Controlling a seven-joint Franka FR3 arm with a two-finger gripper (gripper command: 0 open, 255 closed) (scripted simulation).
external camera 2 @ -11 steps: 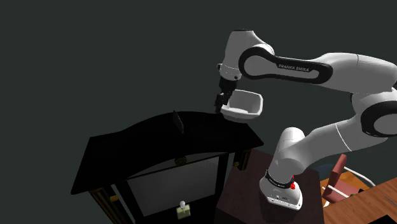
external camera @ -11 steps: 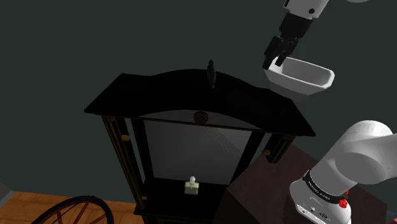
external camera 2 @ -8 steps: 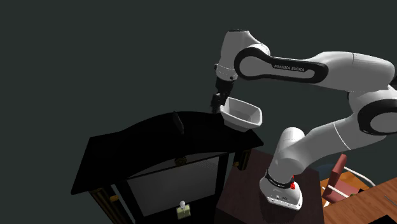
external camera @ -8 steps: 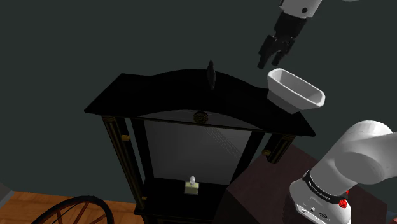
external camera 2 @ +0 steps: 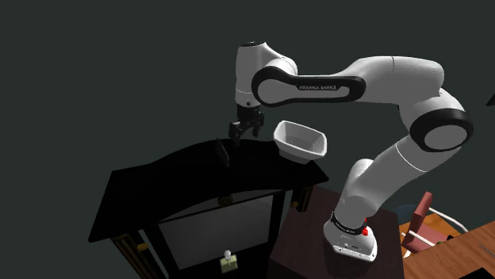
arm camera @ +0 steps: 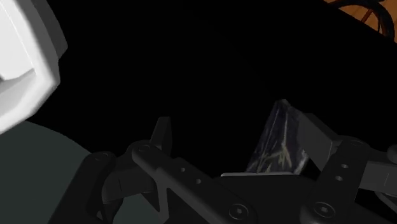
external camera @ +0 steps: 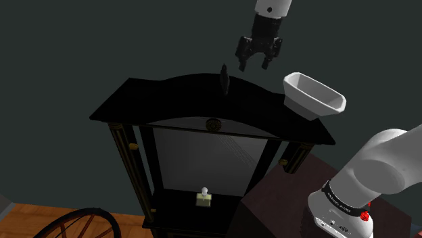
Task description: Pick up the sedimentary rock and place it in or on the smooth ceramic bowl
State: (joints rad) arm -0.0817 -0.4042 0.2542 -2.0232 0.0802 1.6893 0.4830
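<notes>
The rock (external camera: 224,76) is a thin dark shard standing upright near the back of the black cabinet's top (external camera: 169,101). My gripper (external camera: 255,61) hangs open above the top, a little to the shoulder view's right of the rock and higher, holding nothing. The white bowl (external camera: 315,96) sits tilted at the top's right end, apart from the gripper. In the second exterior view the gripper (external camera 2: 244,131) is just right of and above the rock (external camera 2: 223,150), with the bowl (external camera 2: 300,141) further right. The wrist view has the streaked rock (arm camera: 283,143) close by one finger and the bowl (arm camera: 25,57) off to the other side.
The cabinet has a grey back panel with a small pale object on a shelf in front of it. A spoked wheel (external camera: 74,226) is at the shoulder view's lower left. My dark stand (external camera: 270,209) is beside the cabinet. A chair (external camera 2: 424,226) is on the wooden floor.
The gripper left the bowl's rim, rose, and swung to the shoulder view's left toward the rock. The bowl dropped slightly and now rests tilted, unchanged since half a second ago.
</notes>
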